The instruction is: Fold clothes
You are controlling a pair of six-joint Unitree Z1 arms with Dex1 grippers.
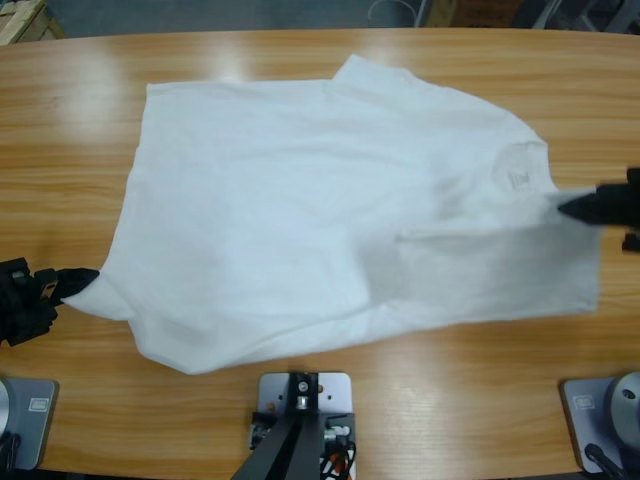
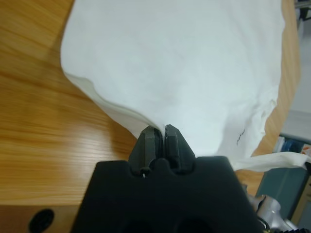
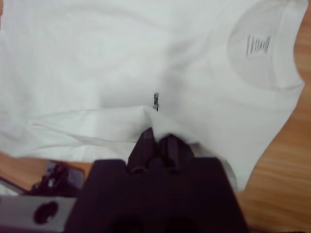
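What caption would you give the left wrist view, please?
Left gripper pinching the edge of the plain white cotton T-shirt on the wooden table.

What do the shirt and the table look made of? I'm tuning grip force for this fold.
The T-shirt looks like thin, soft matte white knit, probably cotton: it wrinkles and the neck label shows through. The table looks like wood or a wood-grain veneer with a glossy varnish, as the streaked grain reflects light.
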